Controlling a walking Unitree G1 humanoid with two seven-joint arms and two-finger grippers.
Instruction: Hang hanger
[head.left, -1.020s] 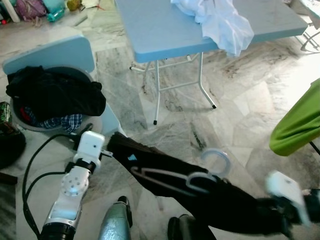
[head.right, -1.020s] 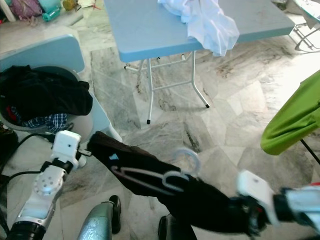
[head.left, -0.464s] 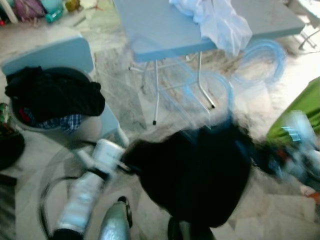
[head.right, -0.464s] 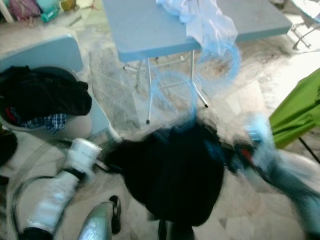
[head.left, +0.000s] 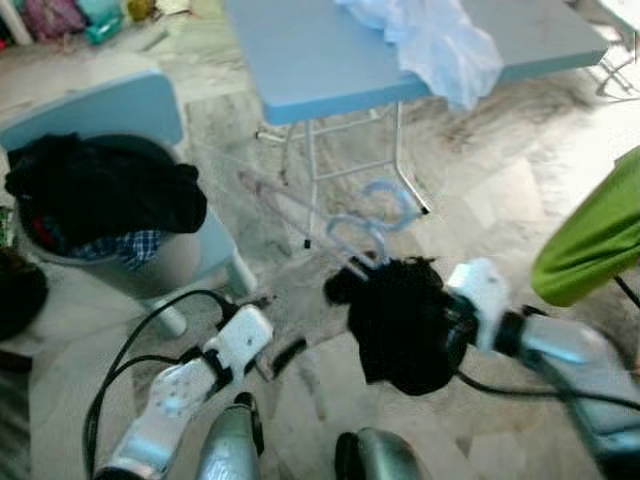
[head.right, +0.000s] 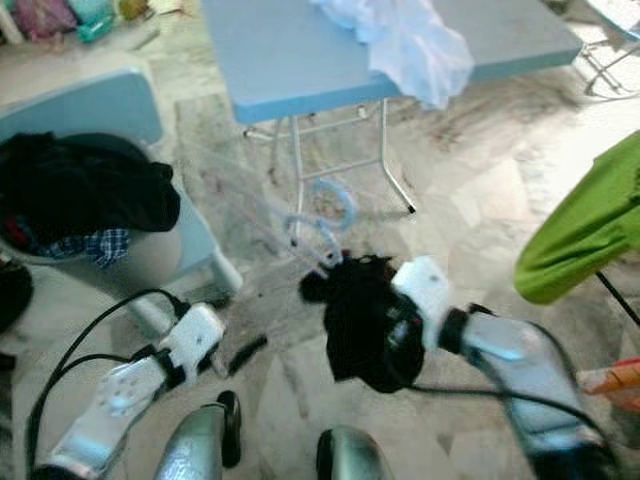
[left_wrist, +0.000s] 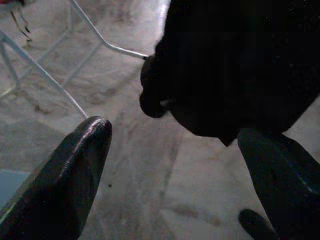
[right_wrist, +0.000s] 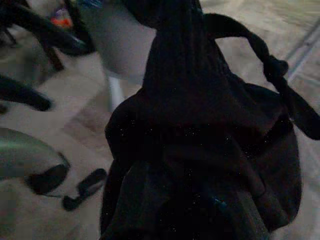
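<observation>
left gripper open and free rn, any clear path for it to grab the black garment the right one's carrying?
Probably yes. The left gripper is open beside the black garment bunched at the right gripper, with only bare floor between them in the left wrist view.

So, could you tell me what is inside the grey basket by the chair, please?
The basket holds a heap of black clothes, with a blue checked cloth showing under them at the front. Whatever lies deeper is covered by the heap.
</observation>
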